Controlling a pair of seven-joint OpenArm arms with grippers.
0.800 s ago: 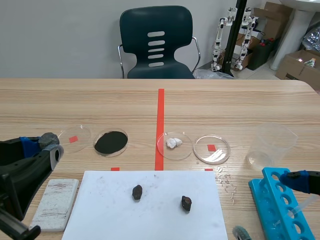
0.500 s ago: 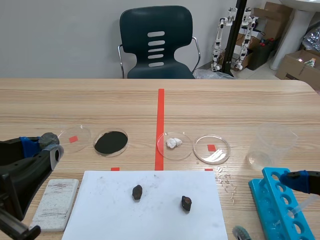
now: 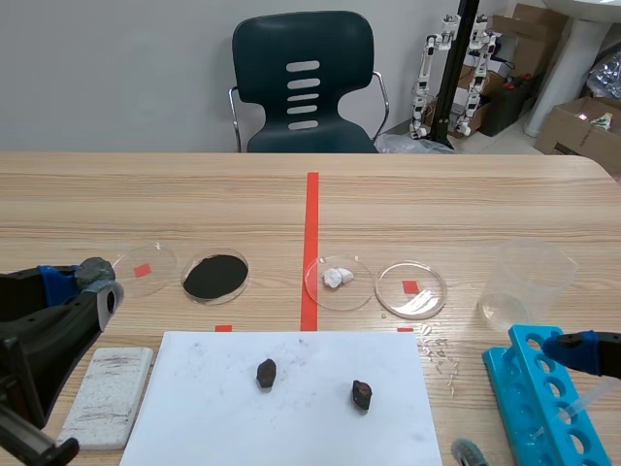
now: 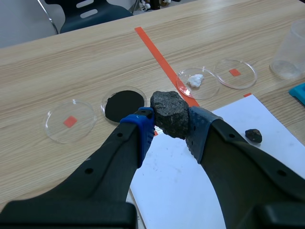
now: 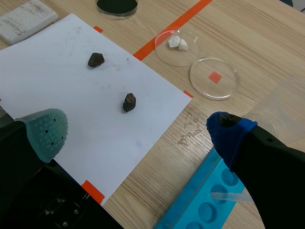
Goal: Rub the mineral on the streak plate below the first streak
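Left hand (image 4: 170,129) is clamped on the mineral (image 4: 169,112), a rough dark grey lump pinched between both pads. Compared with the scene shots just before, nothing has moved: same arm pose, same rock, same layout. So I read this as a pause, with no rubbing under way.

The mineral is up off the tabletop (image 3: 194,194), near the dish of black powder (image 3: 214,277) and the clear dish with an orange mark (image 3: 146,264). The streak plate (image 3: 109,393) lies closer to me than the hand, just beside the white paper sheet (image 3: 291,427). It shows faint dark scratches near its far end, probably the first streak. My guess is that the next move brings the rock back and down onto the bare part below those marks.

Right hand (image 5: 138,136) is spread wide and holds nothing. It hangs to the right of the paper, by the blue tube rack (image 3: 539,398).

Two small dark rocks (image 3: 266,373) (image 3: 361,394) sit on the paper. Past it are a dish with white chunks (image 3: 338,280), another clear dish (image 3: 410,289) and a clear plastic cup (image 3: 529,282).

The surface is light wood grain with orange tape marks. Beyond the far edge I see a dark chair (image 3: 304,83), a grey wall and cardboard boxes (image 3: 582,121).
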